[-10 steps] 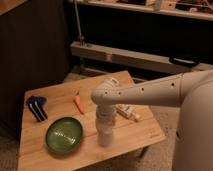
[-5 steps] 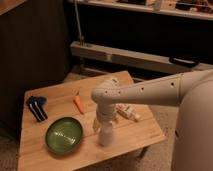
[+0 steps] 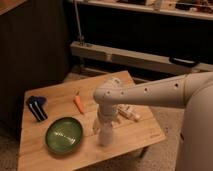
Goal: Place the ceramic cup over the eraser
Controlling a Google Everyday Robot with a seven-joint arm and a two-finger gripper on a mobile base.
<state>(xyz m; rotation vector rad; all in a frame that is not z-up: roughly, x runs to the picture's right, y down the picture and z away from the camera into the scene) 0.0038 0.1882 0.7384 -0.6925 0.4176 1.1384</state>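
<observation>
The camera view looks down on a low wooden table with a pale, grained plank top. The robot's smooth white arm reaches in from the right and bends straight down at the middle of the table. The gripper is low over the near-centre boards, just right of the green bowl. Its jaws stand spread wide, released rather than clenched, and nothing is seen lifted.

The cup cannot be told apart from the white wrist. A stubby white cylinder shape at the foot of the arm may be it, standing on the wood. The eraser lies well apart at the far left edge. It is a dark oblong block with light stripes along its length.

The step in hand looks like the reach for the cup, with no grip made yet. The next move calls for closing on the cup's round wall, lifting it, carrying it left past the bowl, and turning it mouth-down over the block.

A small orange carrot lies beyond the shallow, glossy bowl. A whitish tube lies to the right of the arm.
</observation>
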